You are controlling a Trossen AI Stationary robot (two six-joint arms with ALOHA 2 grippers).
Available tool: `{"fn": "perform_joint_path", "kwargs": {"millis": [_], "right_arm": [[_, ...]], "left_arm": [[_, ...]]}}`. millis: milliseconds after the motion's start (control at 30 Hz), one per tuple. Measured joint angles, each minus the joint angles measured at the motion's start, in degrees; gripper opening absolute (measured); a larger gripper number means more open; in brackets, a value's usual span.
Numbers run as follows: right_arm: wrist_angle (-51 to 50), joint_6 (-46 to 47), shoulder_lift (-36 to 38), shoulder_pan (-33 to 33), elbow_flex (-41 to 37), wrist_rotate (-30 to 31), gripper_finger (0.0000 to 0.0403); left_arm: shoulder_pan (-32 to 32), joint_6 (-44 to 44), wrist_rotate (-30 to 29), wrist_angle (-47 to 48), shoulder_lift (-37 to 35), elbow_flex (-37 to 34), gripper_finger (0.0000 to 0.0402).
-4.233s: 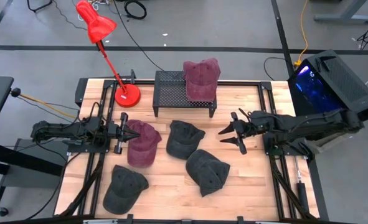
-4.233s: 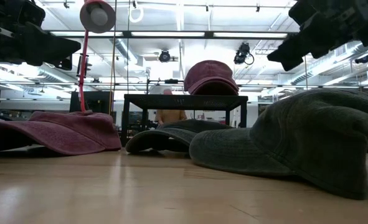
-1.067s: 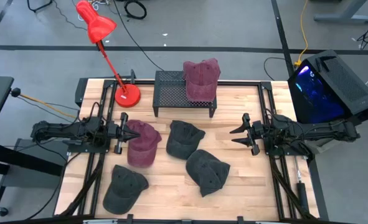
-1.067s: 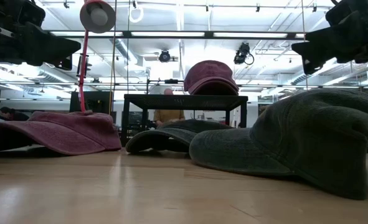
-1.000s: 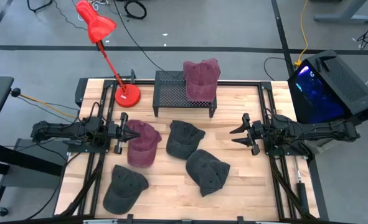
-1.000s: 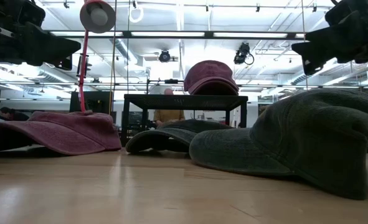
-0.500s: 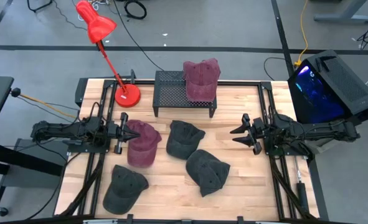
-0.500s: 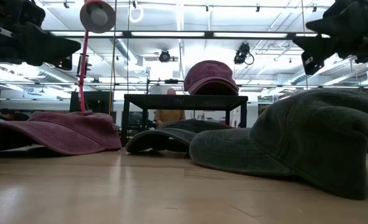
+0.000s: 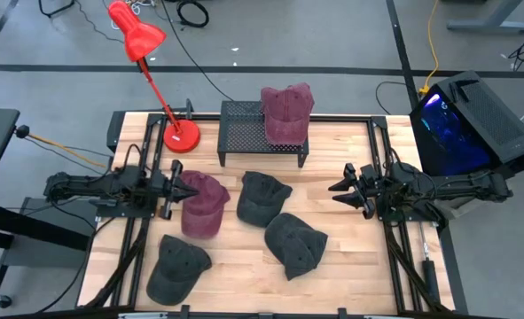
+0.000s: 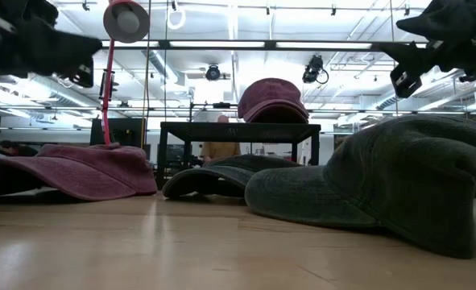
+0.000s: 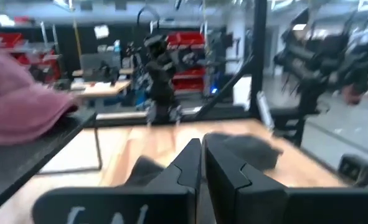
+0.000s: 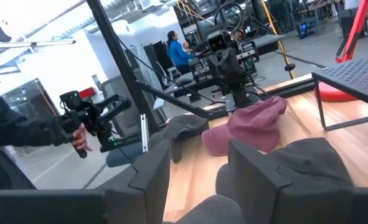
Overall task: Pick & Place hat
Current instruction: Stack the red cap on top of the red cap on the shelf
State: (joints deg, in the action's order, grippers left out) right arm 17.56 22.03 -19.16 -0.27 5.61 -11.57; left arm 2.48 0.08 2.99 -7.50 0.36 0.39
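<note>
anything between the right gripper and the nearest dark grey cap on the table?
Nothing: in the high view only bare wooden tabletop separates the open right gripper from the dark grey cap at the table's centre.

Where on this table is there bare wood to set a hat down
The widest bare patch lies between the dark hat and the right gripper, running to the near right corner. Another lies between the black rack and the right-hand rail. The middle is crowded: the maroon hat and three dark hats sit close together.
</note>
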Motion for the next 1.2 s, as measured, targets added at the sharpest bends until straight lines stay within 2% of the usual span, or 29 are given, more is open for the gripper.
{"fn": "perform_joint_path", "kwargs": {"millis": [167, 300, 567, 900, 1200], "right_arm": [[0.5, 0.0, 0.0, 0.0, 0.0, 0.0, 0.0162], [0.6, -0.6, 0.0, 0.0, 0.0, 0.1, 0.0162], [0.5, -3.1, 0.0, 0.0, 0.0, 0.2, 0.0162], [0.5, -3.3, 0.0, 0.0, 0.0, 0.2, 0.0162], [0.5, -3.3, 0.0, 0.0, 0.0, 0.2, 0.0162]], "left_arm": [[0.0, -1.3, -0.8, -6.6, 0.0, 0.0, 0.0028], [0.0, -6.7, -1.5, -12.4, 0.0, 0.0, 0.0028], [0.0, -8.4, -2.8, -11.7, 1.7, 1.5, 0.0028], [0.0, -5.4, -4.7, 0.7, 12.4, 11.1, 0.0028], [-0.1, -4.8, -5.9, 13.8, 23.5, 24.3, 0.0028]]}}
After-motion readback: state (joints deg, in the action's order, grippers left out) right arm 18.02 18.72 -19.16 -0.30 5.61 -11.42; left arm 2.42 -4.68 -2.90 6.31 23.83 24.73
